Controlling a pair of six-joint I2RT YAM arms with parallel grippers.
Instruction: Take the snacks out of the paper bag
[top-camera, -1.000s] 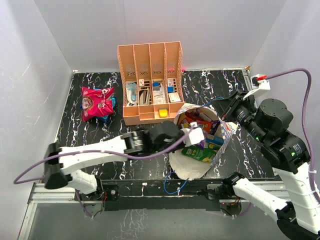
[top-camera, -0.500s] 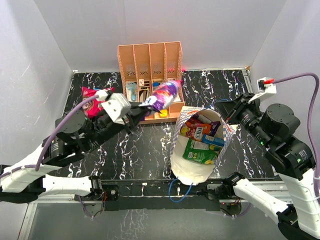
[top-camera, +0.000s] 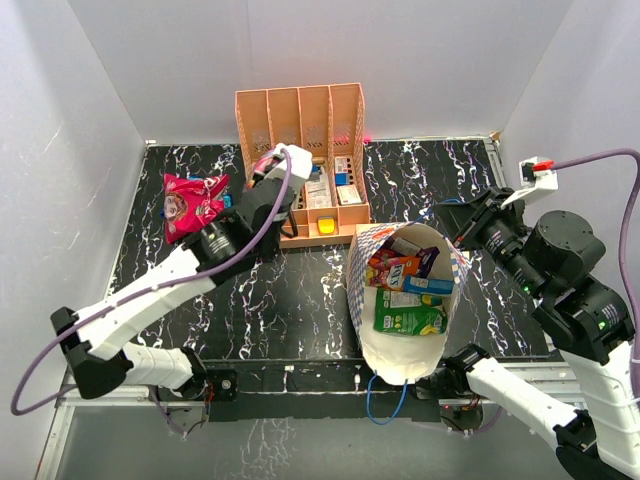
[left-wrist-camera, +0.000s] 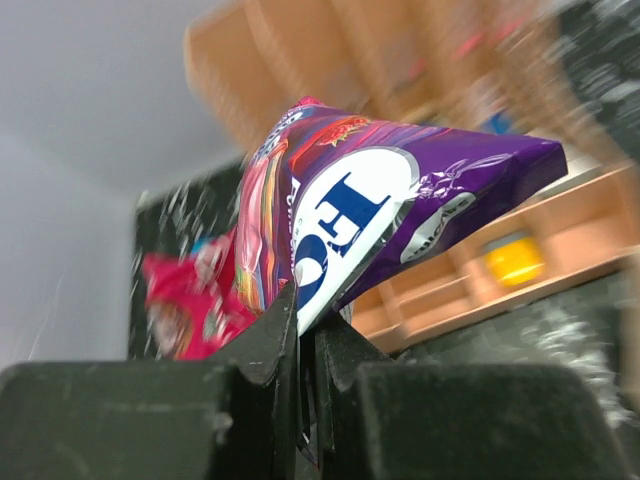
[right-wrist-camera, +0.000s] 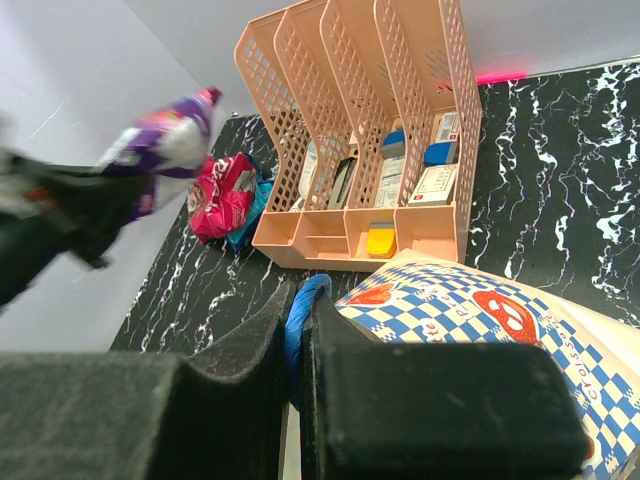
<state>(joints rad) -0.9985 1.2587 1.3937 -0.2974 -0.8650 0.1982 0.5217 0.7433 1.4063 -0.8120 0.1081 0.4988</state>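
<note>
left gripper (left-wrist-camera: 305, 322) clamped the purple packet (left-wrist-camera: 400, 210); right gripper (right-wrist-camera: 300, 305) clamped the cord handle (right-wrist-camera: 303, 288). you were best to release low beside the far-left pink packets (top-camera: 190, 205).

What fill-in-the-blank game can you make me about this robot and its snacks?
1. The left tool is shut on a ____ FOX'S packet.
2. The right tool pinches the cord handle of the paper bag, and that cord is ____.
3. Inside the bag, the snack nearest the arms' bases is coloured ____.
Missing words: purple, blue, green.
</note>
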